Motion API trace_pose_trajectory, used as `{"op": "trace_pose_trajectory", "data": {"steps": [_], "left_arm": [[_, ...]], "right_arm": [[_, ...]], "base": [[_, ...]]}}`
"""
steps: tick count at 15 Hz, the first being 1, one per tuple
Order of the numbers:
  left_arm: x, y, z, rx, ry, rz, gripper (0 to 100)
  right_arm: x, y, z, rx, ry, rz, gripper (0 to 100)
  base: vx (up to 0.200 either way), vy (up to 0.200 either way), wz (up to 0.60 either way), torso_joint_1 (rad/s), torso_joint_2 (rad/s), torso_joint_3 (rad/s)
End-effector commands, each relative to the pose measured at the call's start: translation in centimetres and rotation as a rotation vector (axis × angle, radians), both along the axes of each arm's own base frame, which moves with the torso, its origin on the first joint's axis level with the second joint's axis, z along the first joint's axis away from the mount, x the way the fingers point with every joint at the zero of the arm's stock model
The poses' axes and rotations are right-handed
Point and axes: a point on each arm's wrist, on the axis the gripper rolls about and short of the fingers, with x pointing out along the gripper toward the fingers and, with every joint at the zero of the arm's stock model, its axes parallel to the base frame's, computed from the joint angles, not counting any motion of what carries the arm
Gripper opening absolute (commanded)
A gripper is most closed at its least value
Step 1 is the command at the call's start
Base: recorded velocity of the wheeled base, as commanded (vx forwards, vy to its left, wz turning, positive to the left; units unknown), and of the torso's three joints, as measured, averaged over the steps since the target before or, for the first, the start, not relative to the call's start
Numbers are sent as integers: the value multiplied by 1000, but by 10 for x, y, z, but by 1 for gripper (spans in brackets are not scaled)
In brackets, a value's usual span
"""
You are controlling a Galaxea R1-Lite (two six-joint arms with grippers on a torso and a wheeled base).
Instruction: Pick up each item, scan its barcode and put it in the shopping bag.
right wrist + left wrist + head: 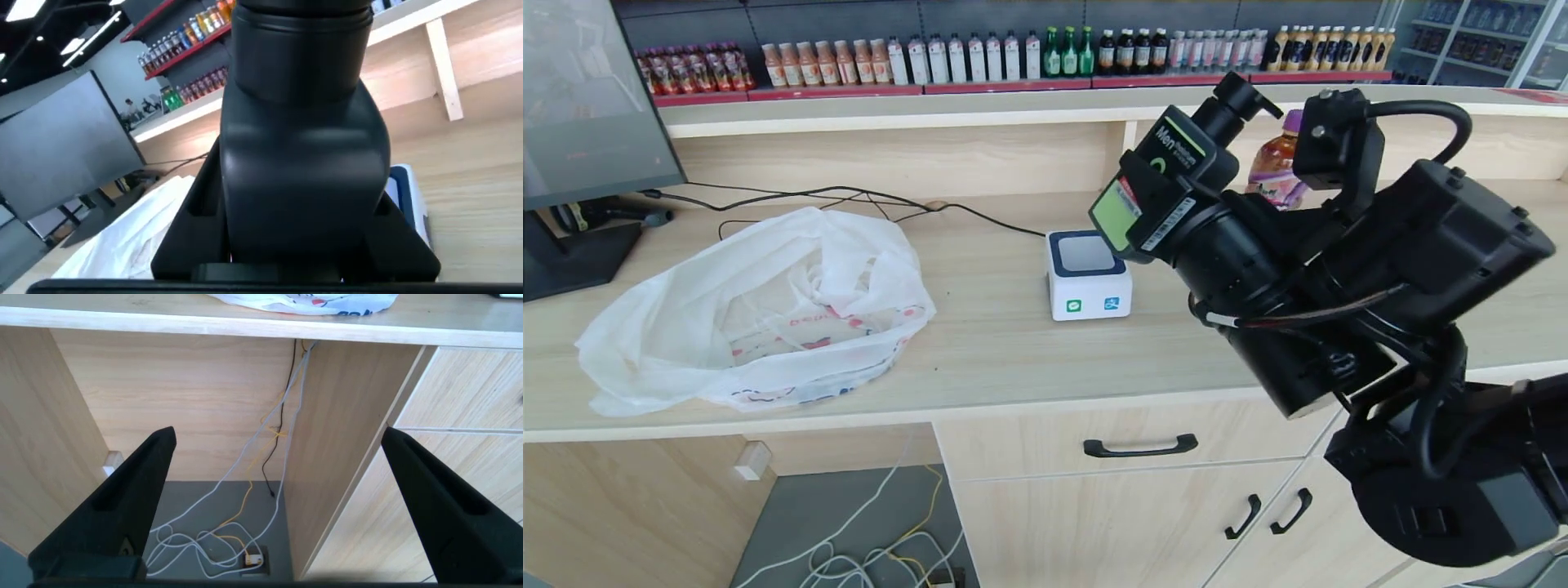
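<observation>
Looking left: a dark monitor [592, 90] on the wooden counter [996, 351], with black cables [768, 194] behind. Along the back, a red shelf [1013, 86] of bottles [980, 57]. Down below, spotting drawers [1029, 445] with black handles [1140, 447], loose wires [214, 535] on the floor

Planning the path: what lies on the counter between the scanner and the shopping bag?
In the head view, that stretch of counter between scanner and shopping bag is bare wood; a black cable passes only behind it.
</observation>
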Motion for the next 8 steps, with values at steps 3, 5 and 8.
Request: {"op": "trace_pose_trajectory", "data": {"steps": [3, 5, 8], "left_arm": [[0, 0, 0, 0, 0, 0, 100], [0, 0, 0, 0, 0, 0, 100], [0, 0, 0, 0, 0, 0, 100]], "right_arm": [[39, 34, -7, 220, 134, 14, 0], [52, 43, -12, 303, 202, 28, 0], [70, 47, -4, 437, 286, 60, 0]], "base": [[0, 0, 0, 0, 0, 0], [0, 0, 0, 0, 0, 0], [0, 0, 0, 0, 0, 0]]}}
